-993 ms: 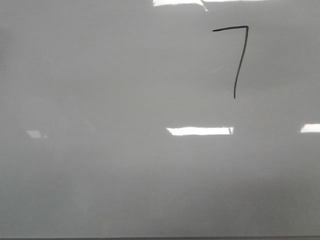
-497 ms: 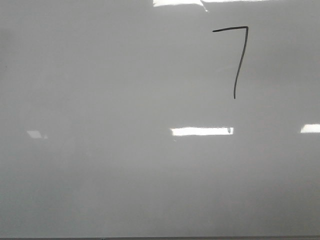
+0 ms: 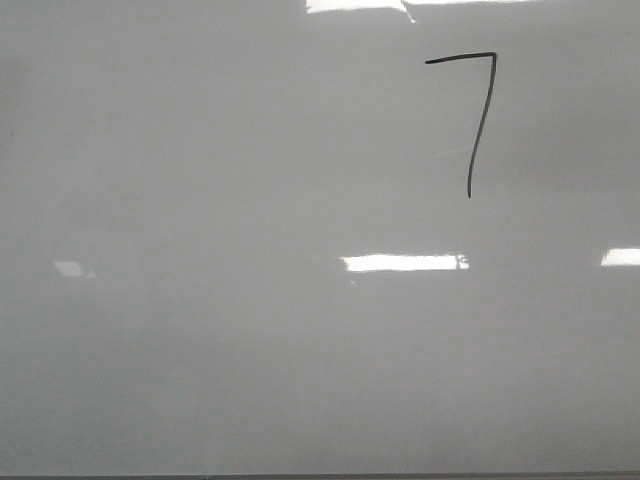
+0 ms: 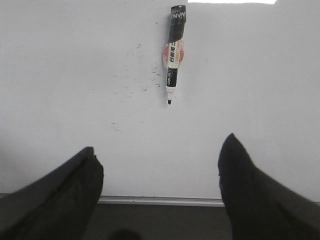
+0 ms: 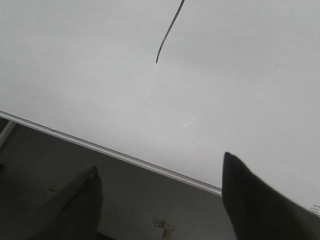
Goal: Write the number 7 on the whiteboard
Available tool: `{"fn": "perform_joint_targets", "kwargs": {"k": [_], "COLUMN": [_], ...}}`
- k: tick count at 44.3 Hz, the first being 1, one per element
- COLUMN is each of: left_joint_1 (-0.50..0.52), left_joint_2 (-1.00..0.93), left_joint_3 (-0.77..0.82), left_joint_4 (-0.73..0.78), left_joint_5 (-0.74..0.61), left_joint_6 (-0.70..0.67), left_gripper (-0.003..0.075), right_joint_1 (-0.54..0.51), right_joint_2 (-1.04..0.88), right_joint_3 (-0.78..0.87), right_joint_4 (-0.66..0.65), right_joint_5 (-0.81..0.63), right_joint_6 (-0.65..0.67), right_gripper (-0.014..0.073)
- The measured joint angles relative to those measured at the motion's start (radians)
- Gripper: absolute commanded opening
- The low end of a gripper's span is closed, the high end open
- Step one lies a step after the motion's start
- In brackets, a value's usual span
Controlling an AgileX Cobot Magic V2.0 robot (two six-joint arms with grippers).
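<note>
Comparing views: number 7 (image 3: 470, 120) unchanged over the last second; only reflections shifted.
Location: upper right of whiteboard (image 3: 200, 200).
Marker (image 4: 173, 52): lying uncapped on the board.
Left gripper (image 4: 160, 175): spread, empty.
Right gripper (image 5: 160, 180): spread, empty.
Task status: judged complete.

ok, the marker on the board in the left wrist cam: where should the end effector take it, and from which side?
Probably mid-barrel, on the labelled white section of the marker, clear of the bare tip and the dark cap end. It looks to be lying flat on the whiteboard, so come square onto the board face with the fingers closing across the barrel's width. The left end effector is open and already faces it.
</note>
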Motion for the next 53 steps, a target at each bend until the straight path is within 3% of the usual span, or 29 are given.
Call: {"fn": "perform_joint_targets", "kwargs": {"k": [5,13,22,25,53], "left_joint_1": [0.0,0.0,0.0,0.0,0.0], "left_joint_2": [0.0,0.0,0.0,0.0,0.0], "left_joint_3": [0.0,0.0,0.0,0.0,0.0], "left_joint_4": [0.0,0.0,0.0,0.0,0.0], "left_joint_5": [-0.001,-0.006,-0.008,-0.008,-0.009], "left_joint_6": [0.0,0.0,0.0,0.0,0.002], "left_gripper": [0.0369,0.0185,0.0008,-0.002,-0.002], "right_joint_1": [0.0,0.0,0.0,0.0,0.0], "right_joint_2": [0.0,0.0,0.0,0.0,0.0], "right_joint_3": [0.002,0.002,0.002,0.002,0.002], "right_joint_4": [0.0,0.0,0.0,0.0,0.0], "right_joint_5": [-0.002,-0.002,-0.002,-0.002,-0.002], "right_joint_6": [0.0,0.002,0.002,0.002,0.002], "right_gripper": [0.0474,0.0183,-0.0057,-0.0067,-0.0068]}}
